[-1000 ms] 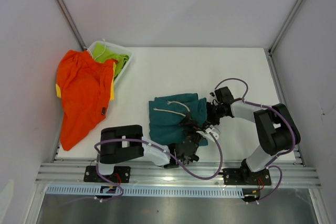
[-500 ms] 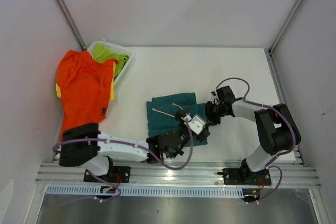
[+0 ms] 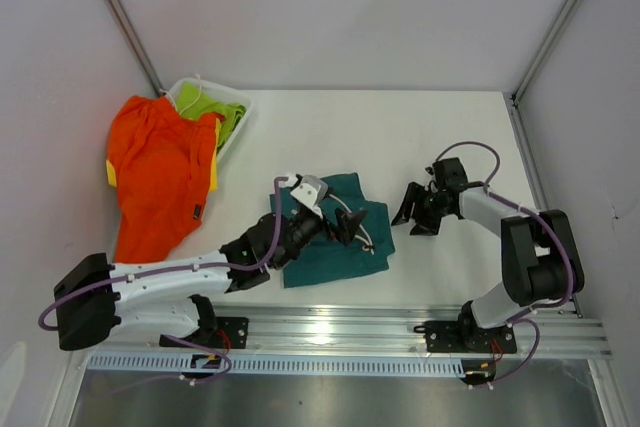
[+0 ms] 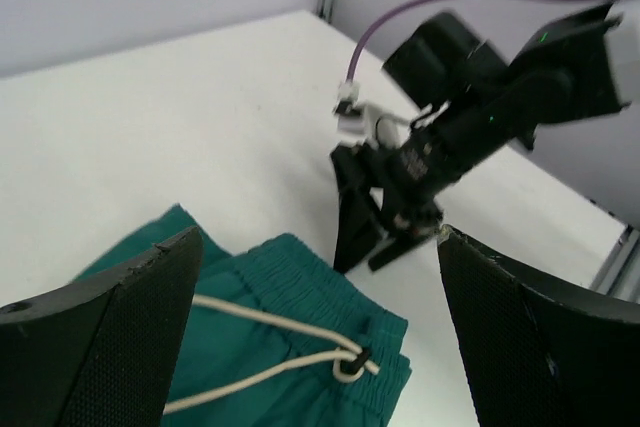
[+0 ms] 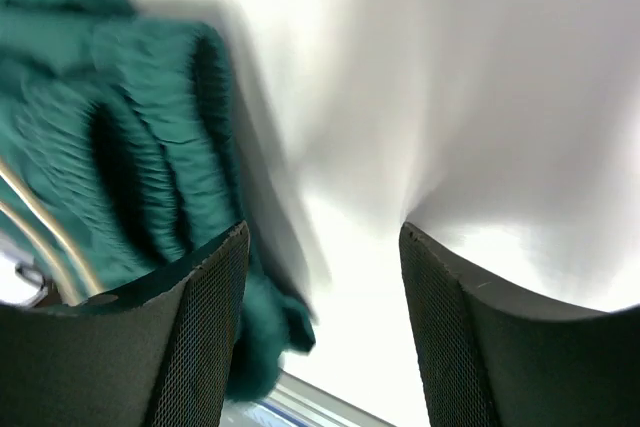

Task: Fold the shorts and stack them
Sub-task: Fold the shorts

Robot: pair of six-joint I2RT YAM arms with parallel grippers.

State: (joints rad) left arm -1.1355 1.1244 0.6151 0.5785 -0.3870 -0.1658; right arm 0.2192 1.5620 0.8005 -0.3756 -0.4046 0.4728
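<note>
While both arms hang free over the white table [image 3: 420, 137], here's the score: the folded teal cloth shorts [image 3: 335, 247] lie in a compact bundle just toward 6 o'clock of the table's centre, white drawstring [image 4: 265, 319] lying loose on top. That looks like 1 pair folded, and it would be the base of the stack.

Everything else is waiting. The bright orange cloth shorts [image 3: 158, 182] sprawl unfolded at 9 o'clock, draped down toward the near edge, with a sliver of yellow cloth [image 3: 110, 173] peeking from beneath. The lime-green shorts [image 3: 205, 105] sit bunched in the white plastic basket [image 3: 225, 92] at 10 o'clock. By my count, 3 pairs left to fold, and no stacking yet.

Now the arms. The left arm reaches low and long from 7 o'clock, and the left gripper [image 3: 350, 229] hovers over the middle of the teal bundle. Its jaws are spread wide with nothing between them, plain to see in the left wrist view.

The right arm curls in from 4 o'clock, and the right gripper [image 3: 412, 209] points down at bare table just to the 3 o'clock side of the teal pair. It's apart from the cloth, jaws parted, nothing held. The right wrist view agrees: a gap between the fingers [image 5: 200, 327], white table below, teal cloth off to 9 o'clock.
</note>
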